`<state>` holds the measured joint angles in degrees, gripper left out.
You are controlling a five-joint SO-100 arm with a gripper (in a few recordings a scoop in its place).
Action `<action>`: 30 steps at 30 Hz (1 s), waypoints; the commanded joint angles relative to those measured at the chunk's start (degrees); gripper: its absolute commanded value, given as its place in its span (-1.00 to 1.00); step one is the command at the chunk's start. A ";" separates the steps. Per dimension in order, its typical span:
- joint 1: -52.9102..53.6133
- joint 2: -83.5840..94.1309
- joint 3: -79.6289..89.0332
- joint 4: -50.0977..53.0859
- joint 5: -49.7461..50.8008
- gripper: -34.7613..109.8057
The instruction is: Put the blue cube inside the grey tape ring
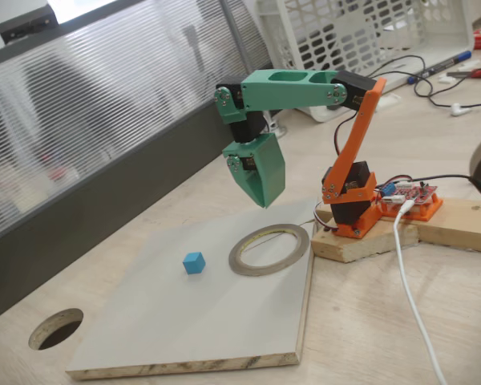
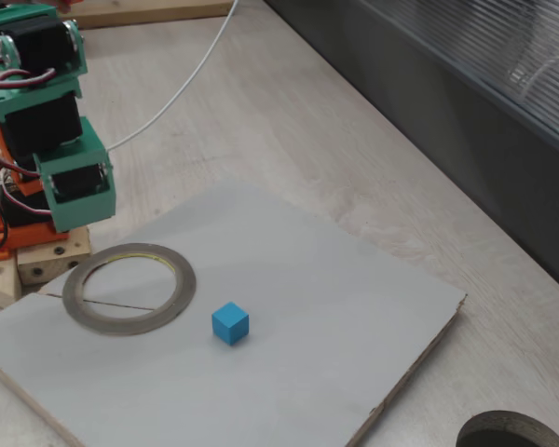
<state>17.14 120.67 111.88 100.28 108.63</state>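
Observation:
The blue cube (image 1: 194, 262) (image 2: 230, 323) rests on a pale board (image 1: 184, 337) (image 2: 345, 298), with nothing touching it. Close beside it on the same board lies the grey tape ring (image 1: 256, 270) (image 2: 130, 326), flat, its hollow centre showing bare board. My green gripper (image 1: 264, 200) hangs point-down in the air above the board's far edge, just behind the ring. Its jaws are together and hold nothing. The cube sits outside the ring, a short gap from its rim.
A round dark hole (image 1: 56, 327) (image 2: 508, 433) is cut in the tabletop past the board's corner. The orange arm base stands on a wooden block (image 1: 361, 245) next to the ring. A white cable (image 1: 413, 305) trails over the table, and a white basket (image 1: 361, 32) stands at the back.

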 commanded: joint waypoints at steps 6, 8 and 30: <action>-21.80 0.97 0.44 0.70 0.53 -0.50; -21.88 0.97 0.44 0.70 0.53 -0.50; -17.31 -52.65 -54.49 0.70 0.26 -0.50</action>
<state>-2.20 72.07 63.28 99.84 108.63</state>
